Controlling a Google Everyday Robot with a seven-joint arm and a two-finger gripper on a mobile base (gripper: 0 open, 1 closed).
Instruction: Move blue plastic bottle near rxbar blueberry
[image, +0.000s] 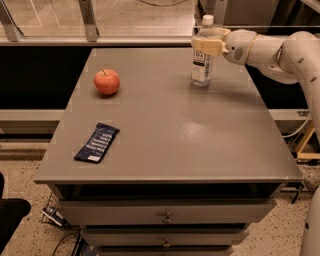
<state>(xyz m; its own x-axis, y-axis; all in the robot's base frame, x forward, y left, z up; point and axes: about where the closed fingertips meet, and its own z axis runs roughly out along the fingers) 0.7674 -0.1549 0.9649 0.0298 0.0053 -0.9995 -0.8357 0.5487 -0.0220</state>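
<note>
The blue plastic bottle (202, 67), clear with a white cap and a dark label, stands upright at the far right of the grey table (170, 120). My gripper (204, 44) reaches in from the right and is shut on the bottle's upper part, just below the cap. The rxbar blueberry (97, 142), a flat dark navy wrapper with white lettering, lies near the table's front left edge, far from the bottle.
A red apple (106, 81) sits at the table's left back area. My white arm (280, 50) stretches along the right side. Drawers (165, 217) are under the table top. A glass railing (90, 20) runs behind the table.
</note>
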